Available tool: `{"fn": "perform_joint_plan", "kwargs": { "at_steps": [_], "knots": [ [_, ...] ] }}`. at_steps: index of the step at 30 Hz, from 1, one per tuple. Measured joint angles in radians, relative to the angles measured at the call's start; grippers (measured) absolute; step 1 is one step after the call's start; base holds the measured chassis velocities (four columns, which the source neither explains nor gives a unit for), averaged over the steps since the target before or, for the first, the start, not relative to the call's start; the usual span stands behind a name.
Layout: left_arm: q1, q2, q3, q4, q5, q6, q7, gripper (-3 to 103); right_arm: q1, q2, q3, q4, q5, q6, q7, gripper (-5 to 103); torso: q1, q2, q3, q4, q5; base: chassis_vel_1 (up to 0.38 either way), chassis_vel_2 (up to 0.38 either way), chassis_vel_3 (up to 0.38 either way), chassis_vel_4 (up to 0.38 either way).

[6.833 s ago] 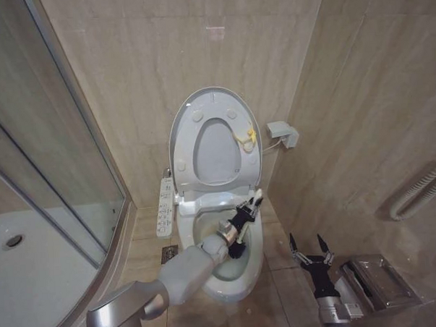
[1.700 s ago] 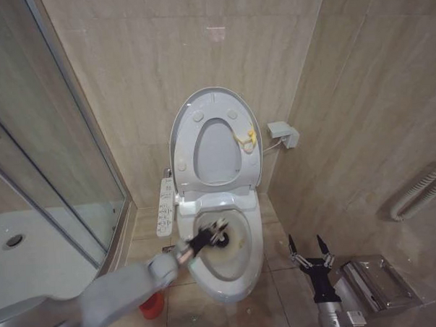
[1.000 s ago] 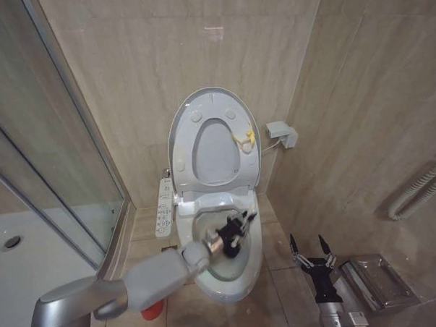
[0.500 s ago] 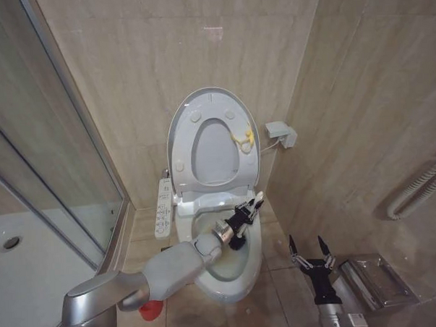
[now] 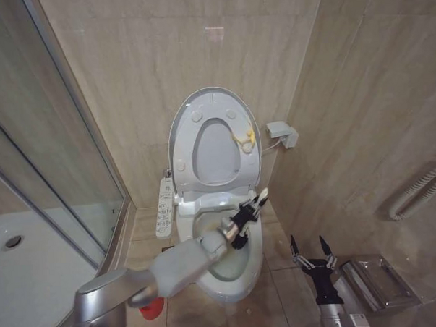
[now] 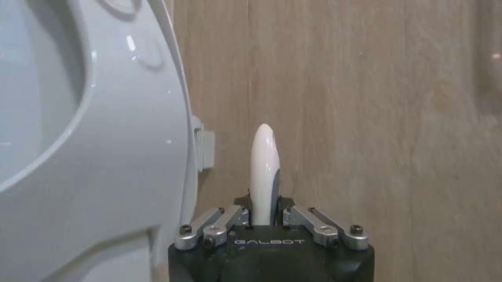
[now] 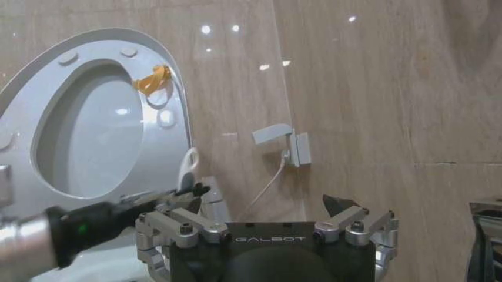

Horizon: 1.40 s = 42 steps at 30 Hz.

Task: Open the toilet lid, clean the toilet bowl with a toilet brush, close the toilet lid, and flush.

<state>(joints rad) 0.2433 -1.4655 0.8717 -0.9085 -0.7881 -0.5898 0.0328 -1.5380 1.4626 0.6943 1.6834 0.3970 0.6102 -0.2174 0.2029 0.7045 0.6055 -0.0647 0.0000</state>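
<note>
The toilet lid (image 5: 212,106) stands raised against the back wall, with the ring seat up against it and a yellow loop (image 5: 246,138) at its edge. Below it, the toilet bowl (image 5: 206,225) lies uncovered, yellowish inside. My left gripper (image 5: 244,220) hangs over the bowl's right side, shut on the toilet brush (image 5: 260,200), whose white handle end points up and right. In the left wrist view the handle (image 6: 264,167) rises from that gripper (image 6: 264,218). The brush head shows just below the gripper. My right gripper (image 5: 313,255) stays open low on the right, beside the toilet.
The red brush holder (image 5: 153,307) sits on the floor left of the bowl, partly behind my left arm. The bidet control panel (image 5: 164,206) lines the toilet's left side. The glass shower screen (image 5: 59,163) stands at left, a metal bin (image 5: 375,280) and a ribbed hose (image 5: 422,191) at right.
Over the last second my left gripper has moved slightly with the brush over the bowl's right side, and the handle end now stands higher. The right arm has stayed put.
</note>
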Motion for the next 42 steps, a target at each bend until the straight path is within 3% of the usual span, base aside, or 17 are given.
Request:
{"fn": "perform_joint_plan", "kwargs": {
  "at_steps": [12, 19, 31, 42],
  "knots": [
    [0.027, 0.043, 0.054, 0.025, 0.019, 0.003, 0.006, 19, -0.003, -0.001, -0.001, 0.001, 0.0, 0.001, -0.001, 100, 0.0, 0.0, 0.0, 0.0012, 0.0, 0.0, 0.0, 0.0, 0.0],
    [-0.007, -0.043, -0.011, 0.055, 0.007, 0.002, 0.005, 19, -0.005, 0.005, -0.004, 0.004, -0.001, 0.002, -0.005, 100, 0.0, 0.0, 0.0, -0.0001, -0.0001, 0.0, 0.0, 0.0, 0.0],
    [0.026, -0.021, 0.03, 0.109, 0.041, 0.002, 0.018, 19, -0.014, 0.012, -0.003, 0.014, -0.001, 0.004, -0.009, 100, 0.0, 0.0, 0.0, 0.0011, 0.0, 0.0, 0.0, 0.0, 0.0],
    [-0.005, -0.113, -0.007, 0.192, 0.051, -0.01, 0.028, 19, -0.018, 0.029, -0.003, 0.022, -0.007, 0.007, -0.014, 100, 0.0, 0.0, 0.0, 0.0006, 0.0001, 0.0, 0.0, 0.0, 0.0]
  ]
}}
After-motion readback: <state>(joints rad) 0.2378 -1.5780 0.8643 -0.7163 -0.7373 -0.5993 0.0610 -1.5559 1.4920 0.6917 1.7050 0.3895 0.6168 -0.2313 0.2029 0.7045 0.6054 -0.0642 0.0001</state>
